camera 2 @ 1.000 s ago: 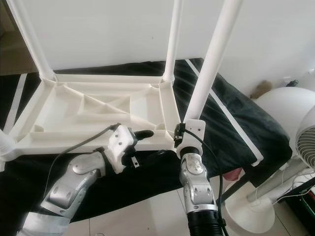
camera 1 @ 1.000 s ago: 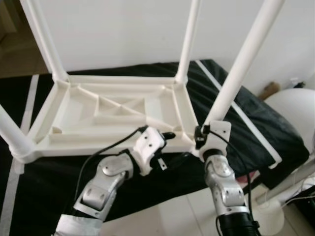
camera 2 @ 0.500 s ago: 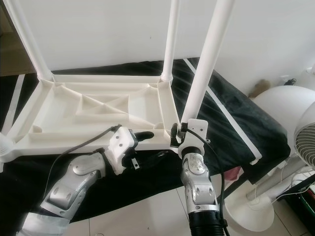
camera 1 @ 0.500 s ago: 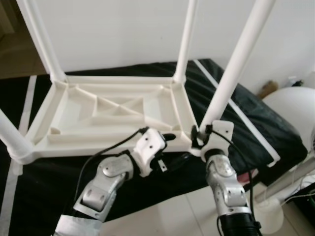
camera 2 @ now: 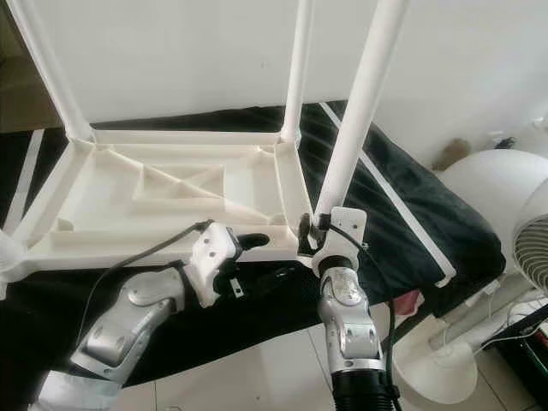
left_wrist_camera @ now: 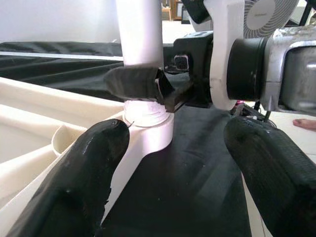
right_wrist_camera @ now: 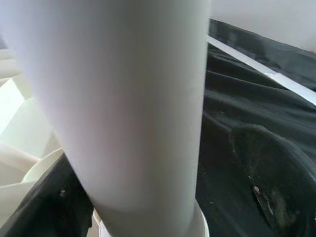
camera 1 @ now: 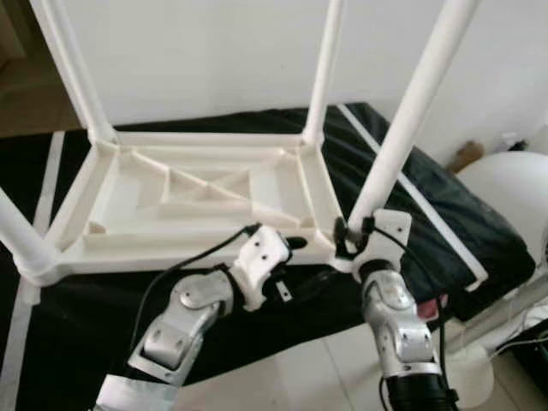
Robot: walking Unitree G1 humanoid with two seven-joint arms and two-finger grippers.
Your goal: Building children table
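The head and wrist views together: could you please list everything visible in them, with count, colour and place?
Table top: one, white, lying upside down on the black cloth, ribbed underside up.
Table legs: four, white, standing upright at the corners of the table top.
Black cloth: one, black with white stripes, spread under the table top.
Fan: one, white, on the floor at the robot's right.
Floor: pale tiles, nearest the robot.
Left gripper: black fingers open, beside the base of the near right leg.
Right gripper: black fingers open around the base of that same leg.
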